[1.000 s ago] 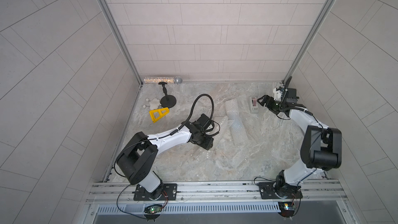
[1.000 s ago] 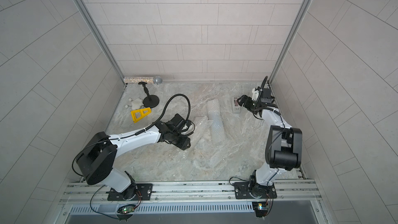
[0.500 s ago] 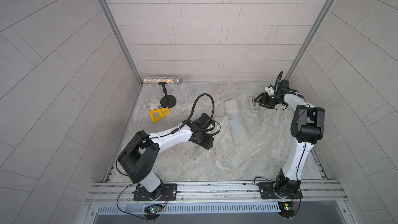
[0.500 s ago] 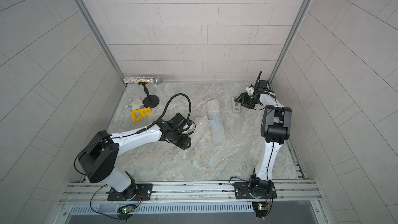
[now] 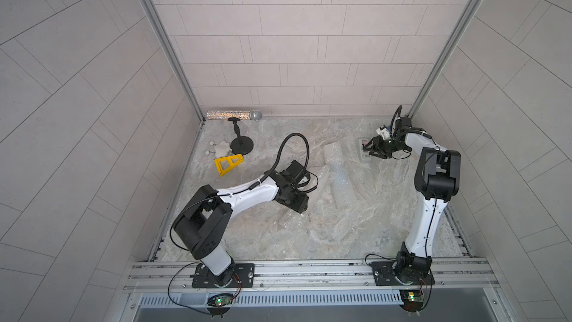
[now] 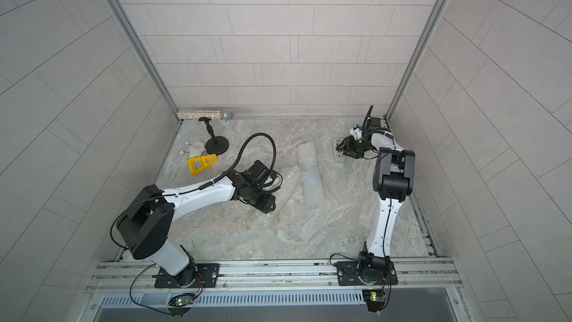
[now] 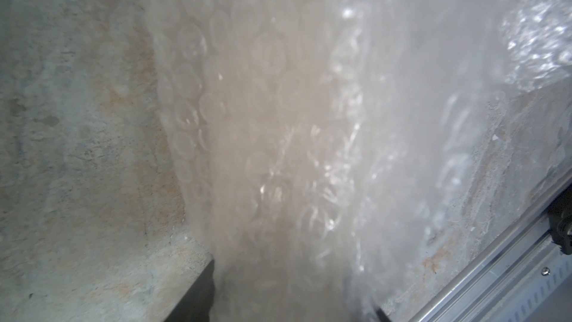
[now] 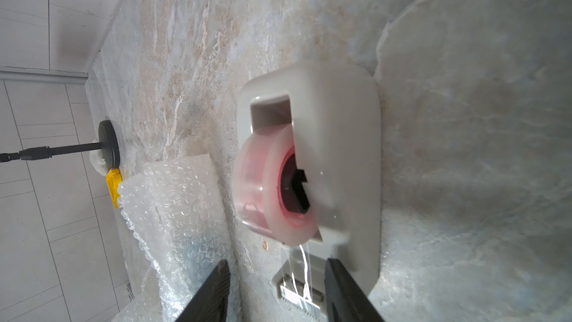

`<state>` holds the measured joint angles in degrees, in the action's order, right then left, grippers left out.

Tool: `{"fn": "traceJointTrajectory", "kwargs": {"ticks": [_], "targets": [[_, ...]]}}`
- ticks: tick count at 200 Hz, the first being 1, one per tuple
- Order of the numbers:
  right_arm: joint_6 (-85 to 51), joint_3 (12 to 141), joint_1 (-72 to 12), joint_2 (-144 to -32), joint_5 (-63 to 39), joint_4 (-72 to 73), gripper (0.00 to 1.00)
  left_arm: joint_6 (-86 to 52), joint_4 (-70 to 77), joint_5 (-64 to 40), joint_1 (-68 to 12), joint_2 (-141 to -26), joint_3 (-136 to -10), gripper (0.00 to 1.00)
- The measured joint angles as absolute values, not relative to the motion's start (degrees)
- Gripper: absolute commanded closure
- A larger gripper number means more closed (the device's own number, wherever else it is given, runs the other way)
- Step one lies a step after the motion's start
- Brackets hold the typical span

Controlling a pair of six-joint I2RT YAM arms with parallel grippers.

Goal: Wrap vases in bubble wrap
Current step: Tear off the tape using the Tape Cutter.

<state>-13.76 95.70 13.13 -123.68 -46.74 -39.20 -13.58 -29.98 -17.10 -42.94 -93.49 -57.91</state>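
Right wrist view first: the right gripper (image 8: 277,262) is hovering at the cutter end of the tape dispenser (image 8: 340,150). Its jaws are standing roughly half apart, one finger on either side of the loose tape tail (image 8: 305,258), and nothing is pinched between them as far as I can see. So the tape is lying straight ahead of that hand, between the fingers, with the tail running along the line of the jaws' reach. The bubble wrap (image 8: 179,212) is sitting just beside the dispenser, on the side toward the left arm. In a top view the wrapped roll (image 5: 339,181) is lying with its long axis roughly alongside the dispenser's own; whether a vase is inside it I cannot tell. The right arm is clearly the nearer one to the dispenser, while the left gripper (image 5: 297,205) is sitting beyond the roll from the dispenser, down on the sheet's crumpled edge. In the left wrist view a thick fold of wrap is filling the gap between its part-open jaws, so it looks to be gripping the sheet. My read is that the tape has to be drawn off the dispenser and carried sideways onto that roll.
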Motion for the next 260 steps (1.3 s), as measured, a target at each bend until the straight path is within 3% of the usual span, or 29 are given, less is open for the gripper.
{"fn": "traceJointTrajectory", "kwargs": {"ticks": [108, 141, 260], "targets": [[-15.40, 95.83, 13.21, -125.36, -51.00, -36.49, 0.57, -13.61, -30.02, -17.08, -42.92, -94.17, -58.59, 0.64], [-16.43, 94.78, 13.65, -125.36, -51.24, -35.09, 0.69, -13.61, -30.00, -17.10, -42.92, -94.17, -58.59, 0.64], [-20.80, 92.62, 14.44, -125.29, -51.88, -32.82, 0.98, -13.63, -29.91, -17.10, -42.92, -94.19, -58.59, 0.64]]}}
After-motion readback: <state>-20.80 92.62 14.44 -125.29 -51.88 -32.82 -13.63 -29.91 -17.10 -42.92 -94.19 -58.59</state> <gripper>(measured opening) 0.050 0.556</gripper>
